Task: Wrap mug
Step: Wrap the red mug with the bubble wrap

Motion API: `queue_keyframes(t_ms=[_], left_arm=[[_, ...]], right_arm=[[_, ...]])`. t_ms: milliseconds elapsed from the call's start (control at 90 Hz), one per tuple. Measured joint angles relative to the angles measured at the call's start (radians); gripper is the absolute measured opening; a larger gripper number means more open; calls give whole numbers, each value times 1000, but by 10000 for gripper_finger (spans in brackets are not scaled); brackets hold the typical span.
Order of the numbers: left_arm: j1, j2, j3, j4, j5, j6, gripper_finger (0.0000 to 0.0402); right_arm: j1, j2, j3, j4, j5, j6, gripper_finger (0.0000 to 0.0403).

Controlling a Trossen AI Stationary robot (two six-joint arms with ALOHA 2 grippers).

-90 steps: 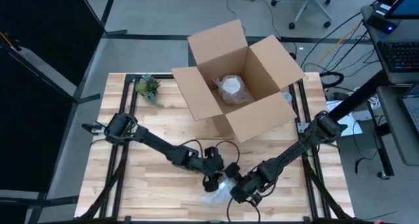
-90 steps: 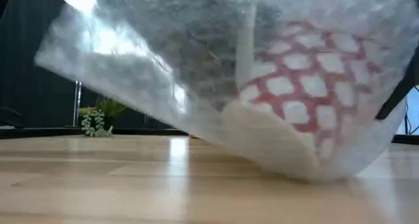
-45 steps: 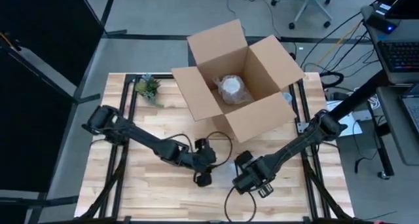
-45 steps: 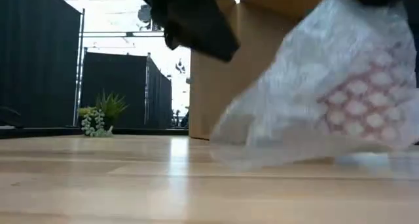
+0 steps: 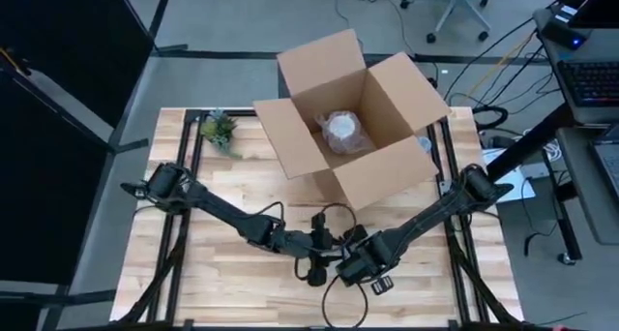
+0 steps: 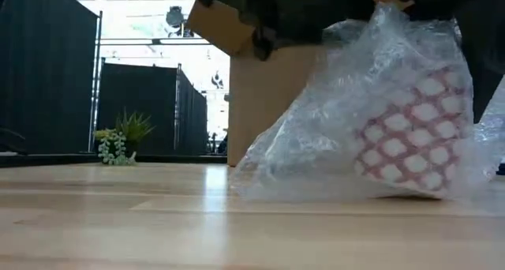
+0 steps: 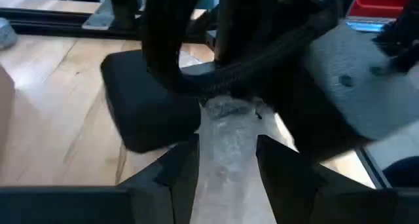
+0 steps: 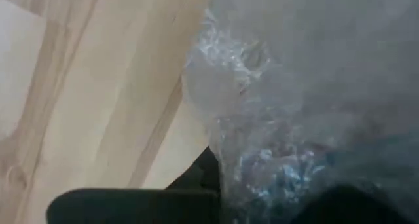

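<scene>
A mug [image 6: 410, 136] with a red-and-white lattice pattern stands inside a loose bundle of clear bubble wrap [image 6: 316, 136]. Its base rests on the wooden table [image 6: 158, 223]. In the high view both grippers cover the bundle. My left gripper [image 5: 316, 265] comes from the table's left and my right gripper [image 5: 352, 265] from the right. They meet above the bundle, and each is shut on bubble wrap. In the low view they show only as dark shapes over the bundle's top. My left gripper pinches a gathered strip of bubble wrap [image 7: 226, 135] between its two fingers [image 7: 186, 168], close beside the right gripper. How many layers it has cannot be told. My right gripper holds the bubble wrap [image 8: 262, 165] at the bundle's top, coming from above. The wrap fills the right part of its view and hides the place of contact. The bundle sits below it on the table.
An open cardboard box [image 5: 348, 118] stands at the table's far middle, with another wrapped bundle [image 5: 340, 130] inside. A small potted plant [image 5: 218, 128] is at the far left. Bare wood lies to the left and right of the grippers.
My right gripper has carried the wrapped mug from the near edge toward the far edge. The mug was tipped, then lifted clear, and now stands on its base on the table. My left gripper drew away to the left, then came back to the bundle's top.
</scene>
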Motion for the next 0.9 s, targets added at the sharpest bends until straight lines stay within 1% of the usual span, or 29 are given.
queue_keyframes(t_ms=[122, 222, 311, 422, 689, 789, 900], left_arm=[[20, 27, -1, 44, 54, -1, 141], [23, 52, 0, 62, 60, -10, 141], [23, 57, 2, 58, 59, -19, 141], [26, 68, 2, 49, 68, -24, 141], [26, 70, 2, 49, 68, -21, 141], [26, 70, 2, 49, 67, -24, 141], [26, 70, 2, 48, 67, -25, 141]], right_arm=[[0, 0, -2, 5, -1, 0, 16], [0, 2, -2, 11, -2, 11, 22], [0, 3, -3, 25, -5, 24, 36], [-1, 8, 10, 14, -12, 46, 64], [-1, 5, 127, -104, -10, 66, 140], [-1, 2, 183, -188, -10, 88, 158], [-1, 2, 240, -291, -11, 134, 169]])
